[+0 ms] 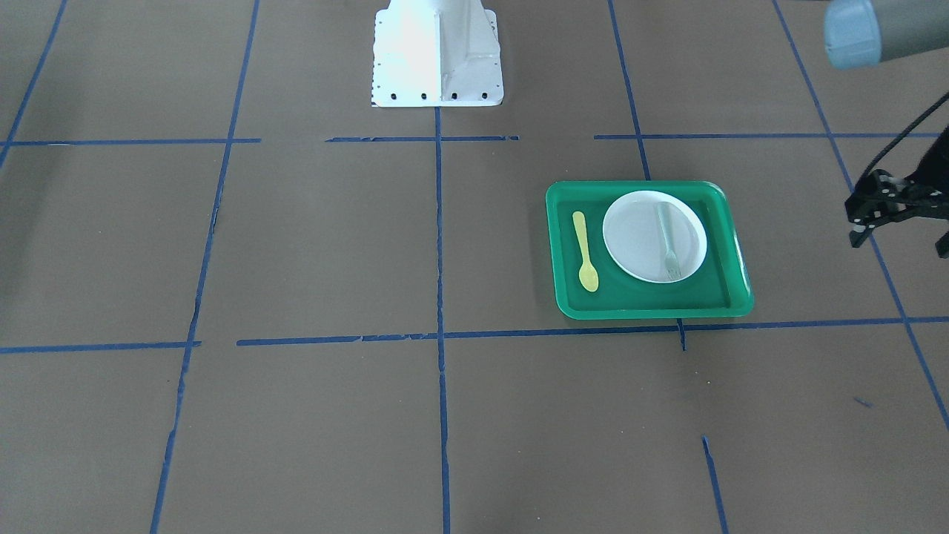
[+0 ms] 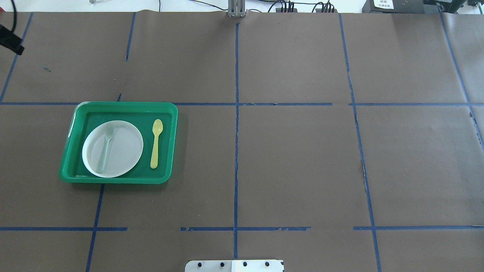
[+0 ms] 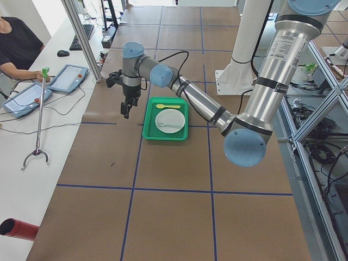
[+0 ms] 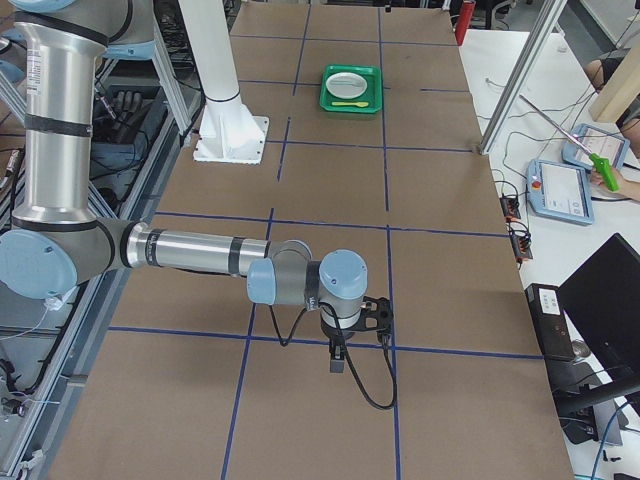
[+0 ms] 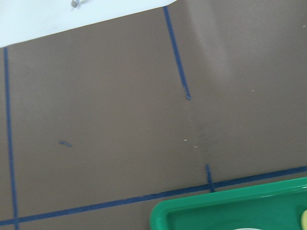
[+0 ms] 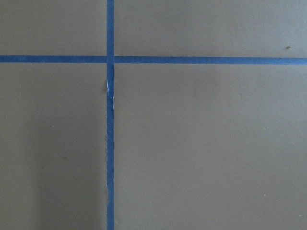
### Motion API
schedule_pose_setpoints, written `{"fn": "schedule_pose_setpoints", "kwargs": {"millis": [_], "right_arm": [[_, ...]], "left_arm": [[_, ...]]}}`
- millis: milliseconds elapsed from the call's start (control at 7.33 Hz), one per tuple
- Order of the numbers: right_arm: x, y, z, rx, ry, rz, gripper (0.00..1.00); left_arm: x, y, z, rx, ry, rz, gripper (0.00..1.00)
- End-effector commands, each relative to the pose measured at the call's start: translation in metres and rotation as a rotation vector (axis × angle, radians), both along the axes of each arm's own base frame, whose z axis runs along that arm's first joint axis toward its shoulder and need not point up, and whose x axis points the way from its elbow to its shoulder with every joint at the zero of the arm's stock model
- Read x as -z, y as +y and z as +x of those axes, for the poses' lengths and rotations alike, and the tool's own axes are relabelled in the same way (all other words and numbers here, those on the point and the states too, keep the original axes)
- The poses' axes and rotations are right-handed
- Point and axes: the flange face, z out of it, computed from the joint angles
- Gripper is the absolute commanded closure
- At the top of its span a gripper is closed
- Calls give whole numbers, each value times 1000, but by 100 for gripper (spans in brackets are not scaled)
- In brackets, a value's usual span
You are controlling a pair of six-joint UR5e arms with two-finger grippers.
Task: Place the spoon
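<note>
The yellow spoon [image 1: 587, 252] [image 2: 155, 143] lies flat in the green tray [image 1: 645, 311] [image 2: 113, 180], beside the white plate [image 1: 630, 245] [image 2: 124, 147], bowl pointing away from the robot. A pale grey-green fork [image 1: 667, 241] [image 2: 106, 147] lies on the plate. My left gripper [image 1: 899, 245] [image 3: 125, 112] hangs above the table beyond the tray's outer side, fingers apart and empty. My right gripper [image 4: 338, 360] shows only in the exterior right view, far from the tray, pointing down over a tape cross; it is open.
The white robot base [image 1: 437, 52] [image 2: 234, 265] stands at the table's middle edge. Blue tape lines grid the brown table. An operator [image 3: 16, 43], tablets and a grabber stick [image 3: 38, 125] are on the white bench beyond the table's far edge.
</note>
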Motion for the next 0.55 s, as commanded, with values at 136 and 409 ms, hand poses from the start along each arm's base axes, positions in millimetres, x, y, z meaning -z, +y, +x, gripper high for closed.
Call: {"fn": "schedule_pose_setpoints", "kwargs": {"millis": [136, 409], "right_arm": [[0, 0, 0, 0, 0, 0, 0], [0, 0, 0, 0, 0, 0, 0]], "left_arm": [[-169, 73, -115, 33, 41, -112, 0], [-235, 119, -128, 54, 46, -151, 0]]}}
